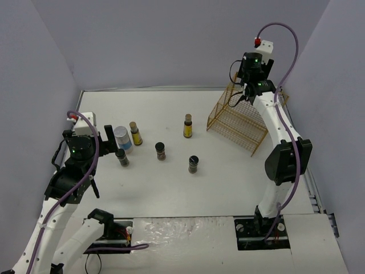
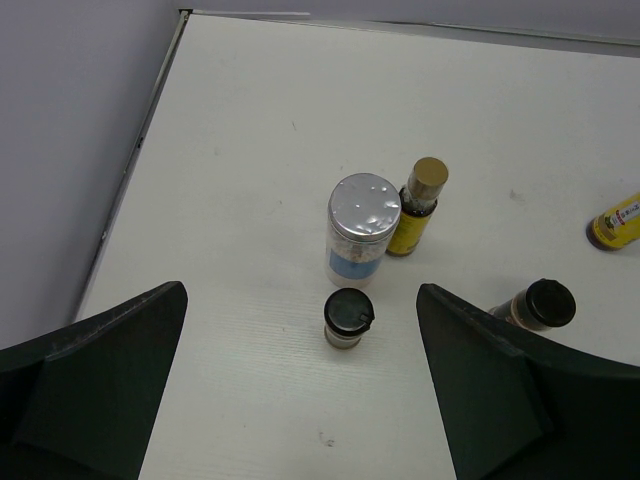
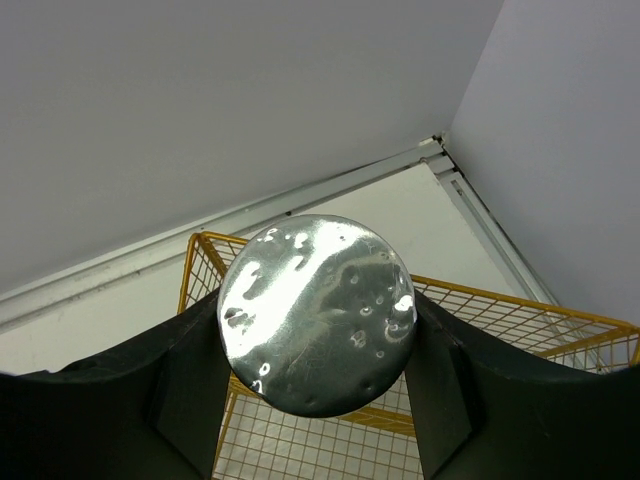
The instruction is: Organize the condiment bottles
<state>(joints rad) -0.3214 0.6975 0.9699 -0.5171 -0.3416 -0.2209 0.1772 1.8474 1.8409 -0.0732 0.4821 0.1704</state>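
Note:
My right gripper (image 3: 315,340) is shut on a pale jar with a silver lid (image 3: 315,310) and holds it above the back left corner of the gold wire rack (image 3: 560,335). In the top view that gripper (image 1: 252,72) hides the jar. My left gripper (image 2: 303,300) is open and empty, just short of a short black-capped jar (image 2: 347,317). Behind it stand the other silver-lidded jar (image 2: 362,228) and a slim yellow-labelled bottle (image 2: 420,205). Two more black-capped jars (image 1: 161,150) (image 1: 194,164) and a second yellow bottle (image 1: 187,126) stand mid-table.
The gold wire rack (image 1: 236,123) sits at the back right of the white table, next to the right wall. The left wall and the table's left edge (image 2: 130,170) run close beside my left arm.

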